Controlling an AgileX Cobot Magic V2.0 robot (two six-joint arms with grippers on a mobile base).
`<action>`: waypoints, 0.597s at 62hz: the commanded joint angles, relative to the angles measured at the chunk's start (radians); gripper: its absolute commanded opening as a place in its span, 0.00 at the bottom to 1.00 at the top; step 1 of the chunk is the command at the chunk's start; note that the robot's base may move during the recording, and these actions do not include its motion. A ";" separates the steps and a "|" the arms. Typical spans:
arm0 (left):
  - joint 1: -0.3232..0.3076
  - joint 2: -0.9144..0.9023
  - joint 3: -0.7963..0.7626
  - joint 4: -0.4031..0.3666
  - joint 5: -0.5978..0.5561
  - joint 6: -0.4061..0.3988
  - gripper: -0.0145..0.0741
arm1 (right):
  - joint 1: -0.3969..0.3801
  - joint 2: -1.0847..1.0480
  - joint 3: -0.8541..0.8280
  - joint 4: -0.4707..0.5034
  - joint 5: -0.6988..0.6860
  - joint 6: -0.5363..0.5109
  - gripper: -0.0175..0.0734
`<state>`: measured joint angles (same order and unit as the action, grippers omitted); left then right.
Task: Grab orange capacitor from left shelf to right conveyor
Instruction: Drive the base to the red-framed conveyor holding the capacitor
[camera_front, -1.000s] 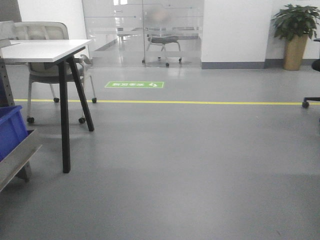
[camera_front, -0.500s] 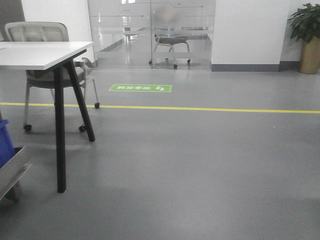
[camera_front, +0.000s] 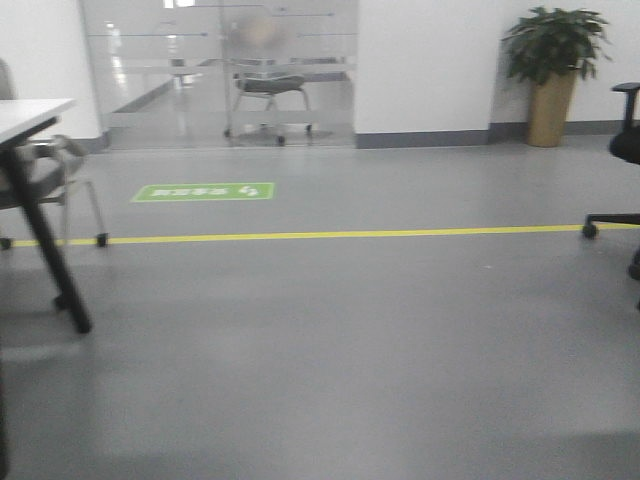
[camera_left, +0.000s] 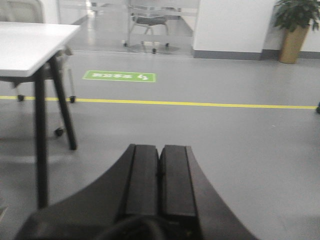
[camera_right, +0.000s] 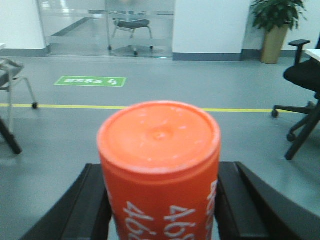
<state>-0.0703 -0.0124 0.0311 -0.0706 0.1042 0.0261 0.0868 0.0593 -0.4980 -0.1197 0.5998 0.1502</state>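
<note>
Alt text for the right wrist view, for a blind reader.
An orange capacitor printed "4680" fills the foreground, clamped between the right gripper's dark fingers. Behind it lie grey floor, a yellow line, a green floor sign and a potted plant.

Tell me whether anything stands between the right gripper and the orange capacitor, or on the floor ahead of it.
Nothing between them: the right gripper is shut on the orange capacitor. The floor ahead is bare to the yellow line; a black office chair stands off to the right. No conveyor is in view.
</note>
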 joint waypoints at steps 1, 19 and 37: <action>-0.002 -0.012 -0.005 -0.003 -0.081 -0.002 0.02 | 0.000 0.017 -0.028 -0.009 -0.092 -0.004 0.33; -0.002 -0.012 -0.005 -0.003 -0.081 -0.002 0.02 | 0.000 0.017 -0.028 -0.009 -0.092 -0.004 0.33; -0.002 -0.012 -0.005 -0.003 -0.081 -0.002 0.02 | 0.000 0.017 -0.028 -0.009 -0.092 -0.004 0.33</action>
<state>-0.0703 -0.0124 0.0311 -0.0706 0.1042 0.0261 0.0868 0.0593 -0.4980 -0.1197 0.5998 0.1502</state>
